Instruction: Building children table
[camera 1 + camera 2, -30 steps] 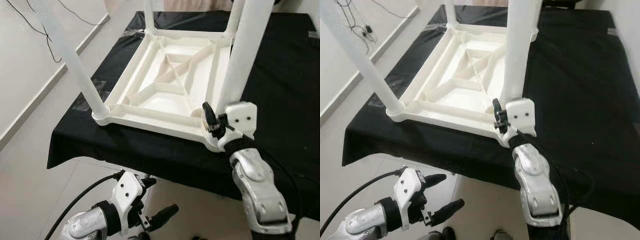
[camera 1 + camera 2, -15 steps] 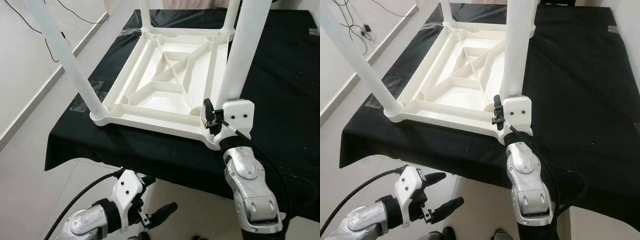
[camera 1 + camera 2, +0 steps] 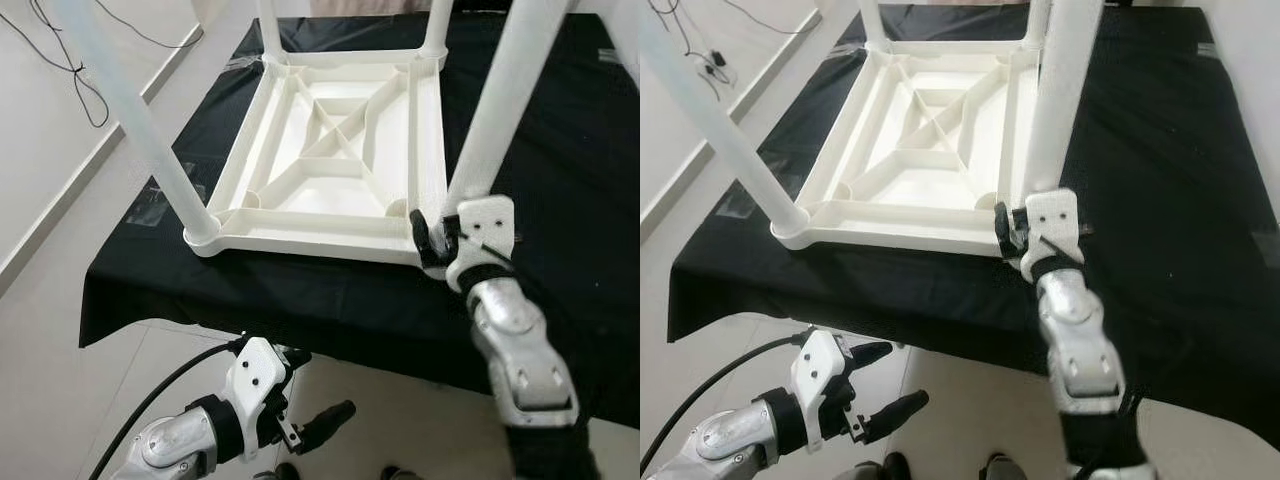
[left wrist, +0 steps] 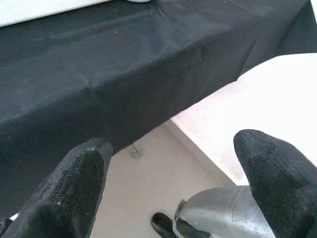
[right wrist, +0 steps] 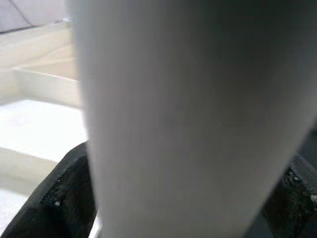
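Note:
A white plastic children's table [image 3: 330, 170] lies upside down on a black-clothed table [image 3: 560, 170], its legs pointing up. My right gripper [image 3: 440, 235] is shut on the base of the near-right leg [image 3: 495, 120], which stands between its fingers [image 5: 64, 193] in the right wrist view. The near-left leg [image 3: 140, 130] slants up to the left. Two more legs rise at the far corners. My left gripper [image 3: 320, 385] hangs open below the cloth's front edge, holding nothing; its fingertips [image 4: 74, 188] face the hanging cloth [image 4: 99, 74].
The black cloth drapes over the front edge [image 3: 300, 310]. Pale floor lies to the left, with a thin black cable [image 3: 60, 60] and a skirting line [image 3: 70, 200]. A tape patch [image 3: 150, 205] sits on the cloth's left side. Open cloth lies right of the white table.
The white table has swung round on the cloth with my right gripper on its leg; its near edge now lies squarer to the cloth's front. The left arm has barely moved.

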Robot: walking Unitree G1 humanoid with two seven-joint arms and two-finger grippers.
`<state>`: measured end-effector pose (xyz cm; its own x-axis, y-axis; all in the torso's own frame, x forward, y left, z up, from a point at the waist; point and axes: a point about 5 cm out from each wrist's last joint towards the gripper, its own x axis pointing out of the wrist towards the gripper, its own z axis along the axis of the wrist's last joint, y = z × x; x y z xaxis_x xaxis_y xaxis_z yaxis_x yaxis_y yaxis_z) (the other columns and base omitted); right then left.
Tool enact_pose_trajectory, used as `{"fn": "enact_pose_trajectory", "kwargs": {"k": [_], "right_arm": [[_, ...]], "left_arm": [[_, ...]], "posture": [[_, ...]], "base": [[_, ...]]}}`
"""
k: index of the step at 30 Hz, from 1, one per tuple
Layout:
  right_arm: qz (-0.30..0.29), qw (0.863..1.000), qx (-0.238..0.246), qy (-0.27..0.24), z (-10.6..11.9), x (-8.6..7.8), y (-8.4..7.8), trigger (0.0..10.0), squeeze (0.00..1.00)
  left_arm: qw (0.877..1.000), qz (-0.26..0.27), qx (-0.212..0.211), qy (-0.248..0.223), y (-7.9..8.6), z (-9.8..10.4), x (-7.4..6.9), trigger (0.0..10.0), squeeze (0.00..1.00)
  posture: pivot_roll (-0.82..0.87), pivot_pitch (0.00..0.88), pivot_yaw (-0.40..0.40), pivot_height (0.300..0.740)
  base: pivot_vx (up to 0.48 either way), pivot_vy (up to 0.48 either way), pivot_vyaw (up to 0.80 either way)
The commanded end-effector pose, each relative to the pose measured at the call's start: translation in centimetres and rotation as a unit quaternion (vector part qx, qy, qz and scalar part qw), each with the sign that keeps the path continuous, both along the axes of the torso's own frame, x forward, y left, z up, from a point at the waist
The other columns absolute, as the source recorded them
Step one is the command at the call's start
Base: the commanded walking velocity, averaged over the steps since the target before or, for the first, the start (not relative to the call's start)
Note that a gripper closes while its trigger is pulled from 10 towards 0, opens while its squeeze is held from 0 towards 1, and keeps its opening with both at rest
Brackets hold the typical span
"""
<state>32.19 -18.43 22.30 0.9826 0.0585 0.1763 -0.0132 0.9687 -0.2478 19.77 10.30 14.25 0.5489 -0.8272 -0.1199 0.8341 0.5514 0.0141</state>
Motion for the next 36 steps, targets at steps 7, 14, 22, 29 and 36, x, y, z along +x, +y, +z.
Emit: {"fn": "enact_pose_trajectory", "kwargs": {"k": [7, 14, 22, 29, 36], "right_arm": [[0.283, 0.958, -0.044, 0.027, 2.5, 0.4, 1.5, 10.0, 0.00], [0.370, 0.926, -0.058, 0.057, 2.7, 1.4, 1.6, 10.0, 0.00], [0.396, 0.914, -0.053, 0.070, 2.5, 2.5, 1.7, 0.0, 0.00], [0.397, 0.912, -0.041, 0.092, 1.2, 2.6, 0.8, 0.0, 0.00], [0.283, 0.947, 0.012, 0.150, -2.8, 0.4, -0.5, 0.0, 0.00]], "left_arm": [[1.000, 0.002, 0.002, 0.010, -0.3, -0.7, -0.2, 10.0, 0.00], [1.000, 0.002, -0.001, 0.008, -0.7, -0.8, -0.2, 10.0, 0.00], [1.000, 0.004, -0.006, 0.005, -0.8, -0.9, -0.2, 10.0, 0.00], [1.000, 0.009, -0.012, -0.011, -0.7, -0.7, -0.2, 10.0, 0.00], [0.996, 0.067, -0.010, -0.066, 0.1, 0.2, 0.2, 10.0, 0.00]], "posture": [[-0.05, 0.234, 0.054, 0.740], [-0.05, 0.220, 0.038, 0.740], [-0.05, 0.210, 0.031, 0.740], [-0.05, 0.216, 0.032, 0.740], [-0.05, 0.219, 0.036, 0.740]], "base": [[0.000, 0.000, 0.00], [0.000, 0.000, 0.00], [0.000, 0.000, 0.00], [0.000, 0.000, 0.00], [0.000, 0.000, 0.00]]}}
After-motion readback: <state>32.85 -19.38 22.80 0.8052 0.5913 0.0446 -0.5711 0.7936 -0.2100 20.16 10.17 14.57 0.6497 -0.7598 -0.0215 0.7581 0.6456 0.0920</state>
